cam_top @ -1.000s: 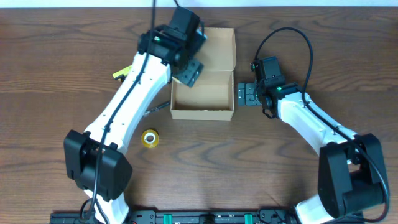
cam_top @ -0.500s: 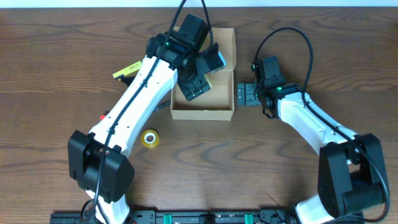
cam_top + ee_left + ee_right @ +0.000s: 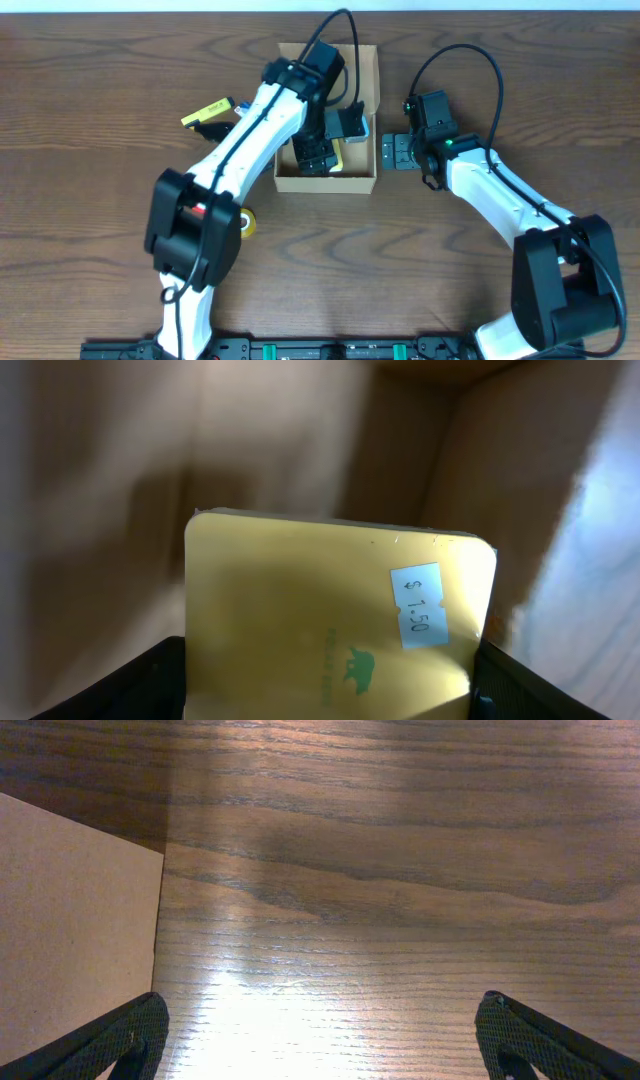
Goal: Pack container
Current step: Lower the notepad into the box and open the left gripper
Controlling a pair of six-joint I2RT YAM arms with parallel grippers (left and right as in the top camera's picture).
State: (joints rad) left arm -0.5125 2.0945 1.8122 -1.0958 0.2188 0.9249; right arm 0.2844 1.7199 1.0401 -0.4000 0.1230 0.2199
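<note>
The container (image 3: 326,184) is a tan cardboard box standing open at the table's back centre, with its flap lid (image 3: 366,74) folded back. My left gripper (image 3: 334,142) reaches down into it and is shut on a flat yellow pad (image 3: 340,630) that carries a small $1.50 price sticker. In the left wrist view the pad fills the span between the black fingers (image 3: 130,690), with the box's inner walls (image 3: 270,440) behind it. Just right of the box my right gripper (image 3: 392,153) hovers over bare wood, open and holding nothing. The box's outer wall (image 3: 70,920) shows beside its left finger (image 3: 120,1040).
A yellow marker-like item (image 3: 205,114) lies left of the box. A small yellow tape roll (image 3: 246,225) sits at front left, half hidden by the left arm. Black cables loop along the two arms.
The left arm has swung right and lowered the yellow pad from above the box's back left corner into the box. The right arm has not moved.
</note>
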